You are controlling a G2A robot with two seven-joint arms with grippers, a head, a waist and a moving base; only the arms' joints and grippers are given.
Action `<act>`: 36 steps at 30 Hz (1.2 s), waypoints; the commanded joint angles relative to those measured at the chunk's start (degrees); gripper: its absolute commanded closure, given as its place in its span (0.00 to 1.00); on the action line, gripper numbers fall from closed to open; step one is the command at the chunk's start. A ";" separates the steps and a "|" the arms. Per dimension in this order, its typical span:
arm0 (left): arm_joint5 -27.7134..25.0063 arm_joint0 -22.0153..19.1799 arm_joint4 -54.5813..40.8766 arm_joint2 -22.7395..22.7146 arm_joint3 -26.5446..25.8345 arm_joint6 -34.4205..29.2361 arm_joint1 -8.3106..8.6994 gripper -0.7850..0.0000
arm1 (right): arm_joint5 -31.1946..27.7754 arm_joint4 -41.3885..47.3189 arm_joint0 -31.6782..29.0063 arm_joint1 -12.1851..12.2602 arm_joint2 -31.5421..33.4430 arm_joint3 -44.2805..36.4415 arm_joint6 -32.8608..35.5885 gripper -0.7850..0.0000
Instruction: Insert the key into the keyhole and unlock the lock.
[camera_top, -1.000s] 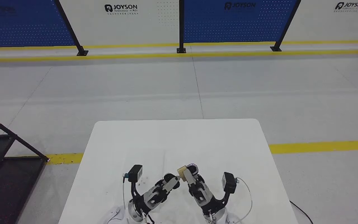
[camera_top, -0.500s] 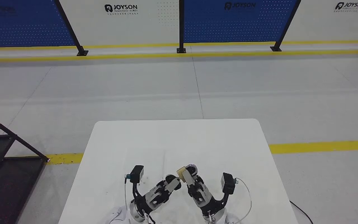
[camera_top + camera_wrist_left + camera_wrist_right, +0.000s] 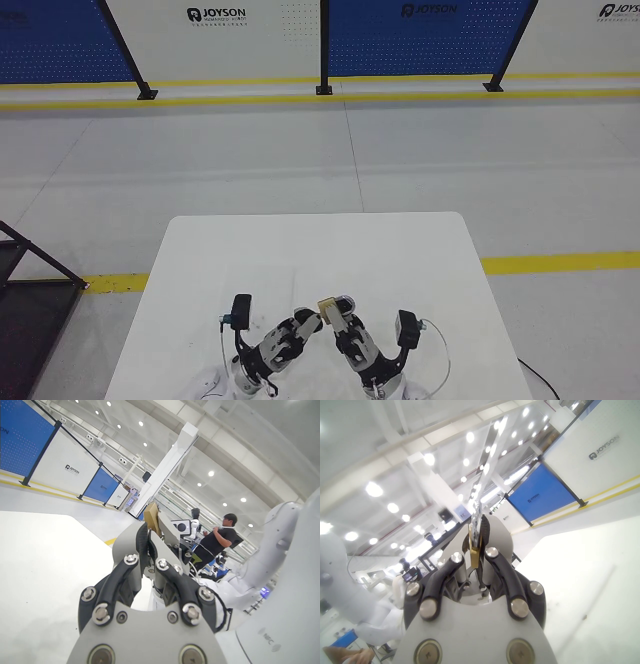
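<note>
A brass padlock [image 3: 327,306] is held a little above the white table [image 3: 300,250] near its front edge, with my right gripper [image 3: 338,318] shut on it. In the right wrist view the padlock [image 3: 475,550] stands between the fingers, its silver shackle [image 3: 476,517] pointing away from the wrist. My left gripper [image 3: 310,320] sits right beside it, tip to tip. In the left wrist view its black pads [image 3: 143,540] are pressed together on the key, which is almost fully hidden. Just past them is the padlock's brass body [image 3: 151,516].
The rest of the tabletop [image 3: 400,260] is bare white. Blue and white barrier panels [image 3: 420,30] stand far behind on the floor. A black frame [image 3: 30,270] stands off the table's left side.
Both grippers have shifted slightly toward the table's front edge. The left gripper's tip has come a little closer to the padlock. The left gripper has closed fully; the right grip is unchanged.
</note>
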 commanded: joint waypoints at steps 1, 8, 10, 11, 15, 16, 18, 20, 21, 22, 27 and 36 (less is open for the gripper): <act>1.71 0.30 5.24 0.05 -0.11 3.55 -0.23 1.00 | 0.07 -0.10 -0.03 0.02 0.01 -0.04 -0.09 1.00; 10.20 0.67 21.83 0.40 0.30 16.32 -0.84 1.00 | 0.21 0.00 -0.07 0.10 -0.05 -0.09 -0.08 1.00; 12.88 0.55 25.79 0.68 0.75 19.56 -0.96 1.00 | 0.23 0.02 -0.07 0.12 -0.08 -0.11 -0.08 1.00; 14.90 0.37 27.98 0.65 0.90 21.40 -1.01 1.00 | 0.25 0.04 -0.06 0.13 -0.08 -0.12 -0.08 1.00; 22.57 -0.25 35.97 1.44 2.24 27.89 -1.27 1.00 | 0.29 0.07 -0.01 0.17 -0.14 -0.11 -0.10 1.00; 24.69 -0.38 37.83 1.70 2.63 29.44 -1.35 1.00 | 0.31 0.08 -0.01 0.18 -0.16 -0.12 -0.10 1.00; 27.84 -0.81 40.23 2.25 3.38 32.26 -1.51 1.00 | 0.34 0.09 0.01 0.19 -0.19 -0.13 -0.12 1.00; 32.82 -1.41 44.45 2.41 4.25 34.49 -1.60 1.00 | 0.36 0.10 0.03 0.21 -0.22 -0.13 -0.13 1.00; 33.38 -1.46 44.78 2.94 4.64 35.46 -1.69 1.00 | 0.38 0.11 0.04 0.21 -0.24 -0.13 -0.14 1.00; 34.26 -1.84 45.46 3.07 4.91 36.34 -1.74 1.00 | 0.39 0.11 0.05 0.22 -0.24 -0.13 -0.15 1.00; 34.51 -2.56 44.52 4.03 5.87 38.71 -1.97 1.00 | 0.52 0.13 0.07 0.26 -0.28 -0.14 -0.34 1.00; 21.45 -1.47 32.51 3.49 4.19 39.36 -1.61 0.00 | 0.85 0.71 0.05 0.34 0.25 -0.17 -1.27 1.00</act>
